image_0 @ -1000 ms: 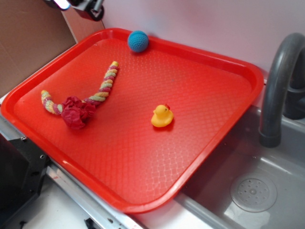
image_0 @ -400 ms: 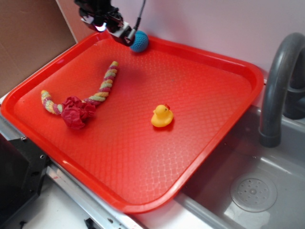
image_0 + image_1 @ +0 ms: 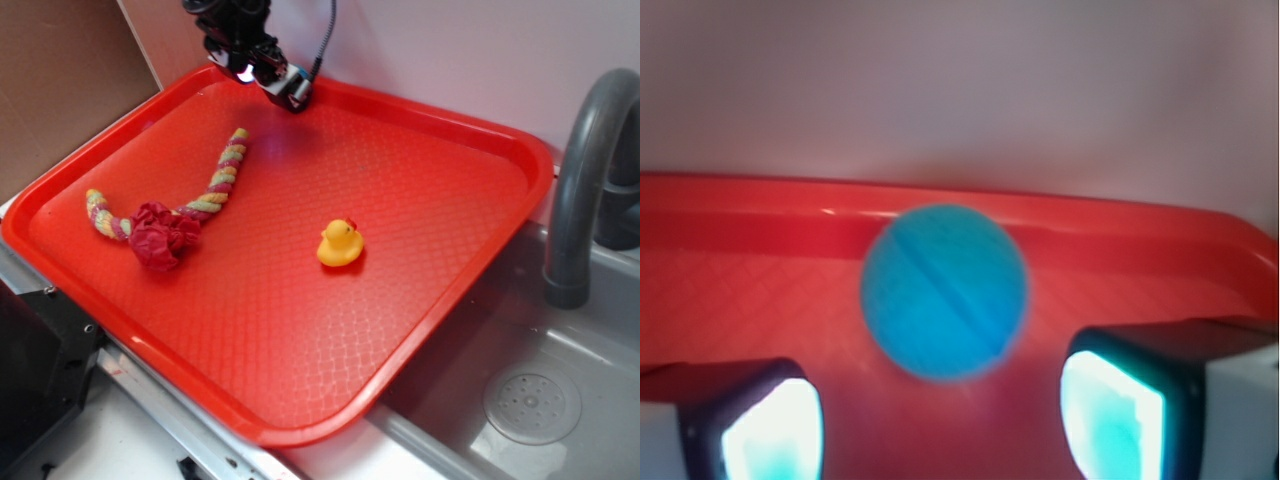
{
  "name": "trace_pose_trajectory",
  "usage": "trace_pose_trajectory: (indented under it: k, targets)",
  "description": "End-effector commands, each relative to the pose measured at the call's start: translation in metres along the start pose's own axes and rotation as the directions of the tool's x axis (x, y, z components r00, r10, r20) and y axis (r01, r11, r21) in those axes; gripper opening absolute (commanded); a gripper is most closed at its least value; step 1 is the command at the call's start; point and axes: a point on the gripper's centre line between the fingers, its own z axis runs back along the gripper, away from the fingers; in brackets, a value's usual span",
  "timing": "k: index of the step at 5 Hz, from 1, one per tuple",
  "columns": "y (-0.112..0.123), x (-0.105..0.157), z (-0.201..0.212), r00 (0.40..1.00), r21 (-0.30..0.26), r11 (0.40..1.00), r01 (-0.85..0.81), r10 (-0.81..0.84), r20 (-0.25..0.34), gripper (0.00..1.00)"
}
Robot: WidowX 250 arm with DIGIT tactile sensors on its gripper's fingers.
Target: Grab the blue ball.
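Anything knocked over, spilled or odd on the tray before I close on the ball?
Nothing stands out. The ball sits whole by the tray's far rim, between the open tool's fingers; duck upright, nothing spilled.

No text, label or number can be read anywhere, though the wrist view is blurred.

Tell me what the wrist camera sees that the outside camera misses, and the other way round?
Only the wrist view shows the ball, sitting by the tray's back rim, ahead of and between the two fingers; the gripper is open. In the exterior view the gripper hides the ball. Only the exterior view shows the duck, the rope, the red cloth, the sink and the faucet. Both show the red tray, the gripper and the pale wall behind.
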Motion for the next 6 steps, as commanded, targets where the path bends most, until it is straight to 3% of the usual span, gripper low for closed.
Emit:
trace_pose_trajectory:
  k: [1, 2, 3, 4, 5, 6]
  targets:
    - [-0.001, 0.02, -0.016, 0.997, -0.025, 0.998, 0.064, -0.063, 0.036, 0.6]
    - [-0.003, 0.014, -0.014, 0.999, -0.028, 0.999, 0.041, -0.04, 0.031, 0.0]
    - [-0.011, 0.005, -0.011, 0.998, -0.005, 0.998, 0.055, -0.055, -0.016, 0.0]
    - [-0.021, -0.008, 0.029, 0.991, 0.03, 0.998, -0.055, 0.058, -0.117, 0.0]
    - [-0.033, -0.021, 0.081, 0.973, 0.013, 0.993, -0.12, 0.12, -0.195, 0.0]
    - [-0.053, -0.032, 0.126, 0.972, 0.0, 0.997, -0.077, 0.075, -0.222, 0.0]
